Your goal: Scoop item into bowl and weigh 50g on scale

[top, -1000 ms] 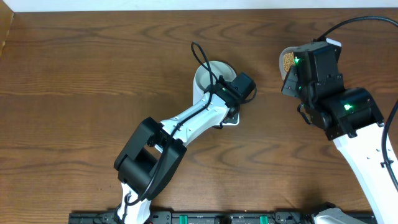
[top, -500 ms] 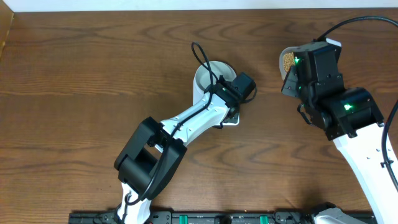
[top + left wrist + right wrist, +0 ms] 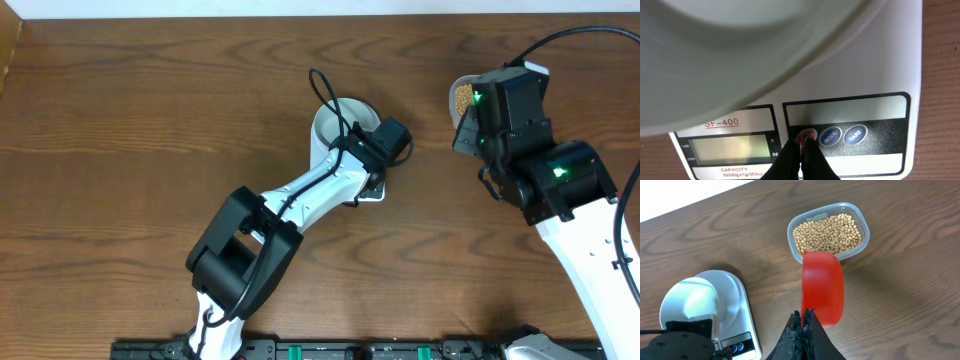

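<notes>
Student: Surface (image 3: 150,120) and arms first: what has altered within the last second?

Tutor: Almost nothing. Left arm (image 3: 300,195) reaches across the wooden surface to the scale (image 3: 880,65). Right arm (image 3: 560,190) hangs above the clear tub (image 3: 866,235) at the far right. Both match their poses of a second ago, bar a slight shift at the left arm's base.

Student: And the smaller parts?

Tutor: Bowl (image 3: 695,297) sits on the scale's platform, and no beans show in the part of it left visible. Red scoop (image 3: 822,287) projects from the right end effector (image 3: 804,317), which is clamped on its near end, just beside the tub; whether it is loaded cannot be told. Left end effector (image 3: 805,145) is closed, its tips together on the red button (image 3: 807,134). Display (image 3: 730,147) shows no readable digits. Beans (image 3: 827,232) lie in the tub, well apart from the bowl.

Student: Meaning for the task?

Tutor: Judged from this, the press is being held to switch the scale on. Scooping and weighing have not begun, and a live reading should come before any beans are tipped in.
</notes>
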`<move>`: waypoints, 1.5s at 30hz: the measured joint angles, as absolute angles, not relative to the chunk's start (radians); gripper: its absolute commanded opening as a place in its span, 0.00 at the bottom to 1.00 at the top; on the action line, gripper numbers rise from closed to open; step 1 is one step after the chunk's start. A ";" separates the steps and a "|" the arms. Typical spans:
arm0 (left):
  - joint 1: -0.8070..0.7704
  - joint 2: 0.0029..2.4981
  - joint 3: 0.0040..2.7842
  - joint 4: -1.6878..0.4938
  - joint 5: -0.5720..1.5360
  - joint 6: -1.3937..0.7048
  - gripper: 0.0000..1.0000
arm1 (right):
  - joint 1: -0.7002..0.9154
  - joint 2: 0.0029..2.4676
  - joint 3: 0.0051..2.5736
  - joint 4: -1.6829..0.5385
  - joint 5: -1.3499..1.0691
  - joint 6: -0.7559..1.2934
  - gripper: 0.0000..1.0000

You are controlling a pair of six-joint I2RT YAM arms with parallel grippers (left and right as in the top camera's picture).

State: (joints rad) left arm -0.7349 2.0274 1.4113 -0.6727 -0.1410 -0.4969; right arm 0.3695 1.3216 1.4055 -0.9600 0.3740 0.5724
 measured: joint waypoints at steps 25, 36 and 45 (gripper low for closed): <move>-0.735 2.035 1.413 -0.669 -0.141 -0.497 0.07 | 0.369 1.322 1.406 -0.960 0.374 0.572 0.01; -0.735 2.037 1.413 -0.669 -0.141 -0.497 0.07 | 0.369 1.322 1.406 -0.960 0.374 0.572 0.01; -0.735 2.046 1.424 -0.669 -0.141 -0.497 0.07 | 0.369 1.322 1.405 -0.961 0.374 0.572 0.01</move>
